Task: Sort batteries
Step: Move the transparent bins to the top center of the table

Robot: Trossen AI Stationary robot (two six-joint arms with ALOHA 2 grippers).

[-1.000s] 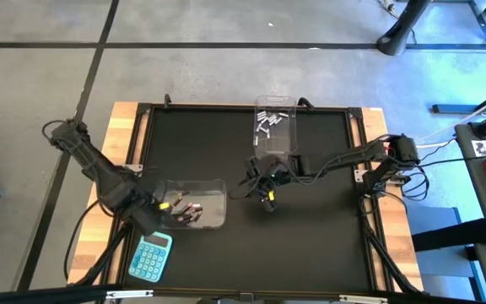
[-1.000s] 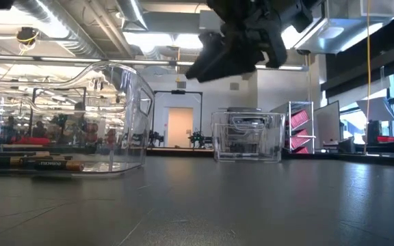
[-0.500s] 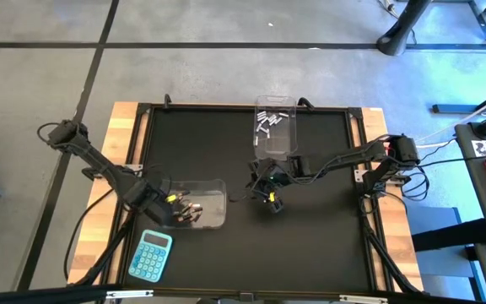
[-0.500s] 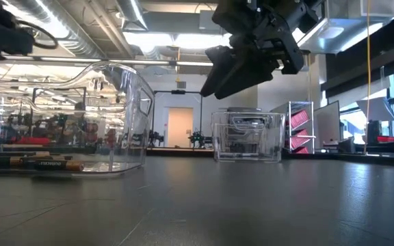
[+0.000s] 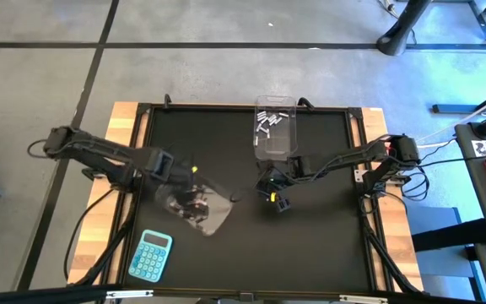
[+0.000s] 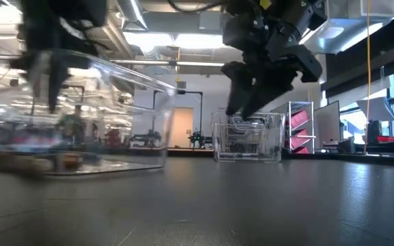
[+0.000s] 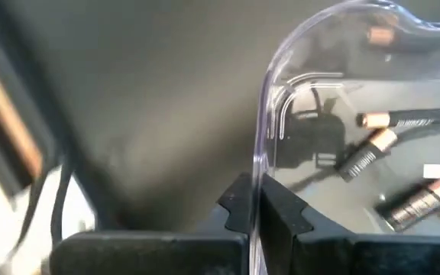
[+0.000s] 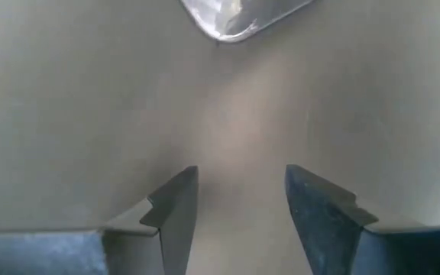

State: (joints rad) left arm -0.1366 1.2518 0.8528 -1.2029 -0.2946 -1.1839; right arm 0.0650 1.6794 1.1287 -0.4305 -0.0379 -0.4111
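A clear tub (image 5: 199,208) holding dark batteries with reddish ends (image 7: 374,150) sits skewed on the black mat at the near left. My left gripper (image 5: 182,176) is shut on that tub's wall, at its far-left side. A second clear tub (image 5: 275,132) with silvery batteries (image 5: 268,122) stands at the far middle. My right gripper (image 8: 239,205) hovers open over bare mat just near of that tub, its fingers pointing steeply down and nothing between them; it also shows in the low view (image 6: 246,102). My left gripper pinches the clear tub's upright wall (image 7: 261,164) at the rim, one finger (image 7: 237,203) outside the tub and the other inside. The fingers come from above, pointing steeply down. In the low view the tub (image 6: 81,116) is blurred, its bottom low at the mat.
A blue calculator (image 5: 150,255) lies at the near left corner, just near of the held tub. Bare black mat (image 5: 327,245) spreads over the near right half. Wooden boards (image 5: 123,127) edge the mat on both sides.
My left gripper has swung from the tub's near-left end toward the table's far edge and right, has come down and has shut on the tub's wall. The tub has turned about and slid on the mat. My right gripper has tipped to point more steeply down.
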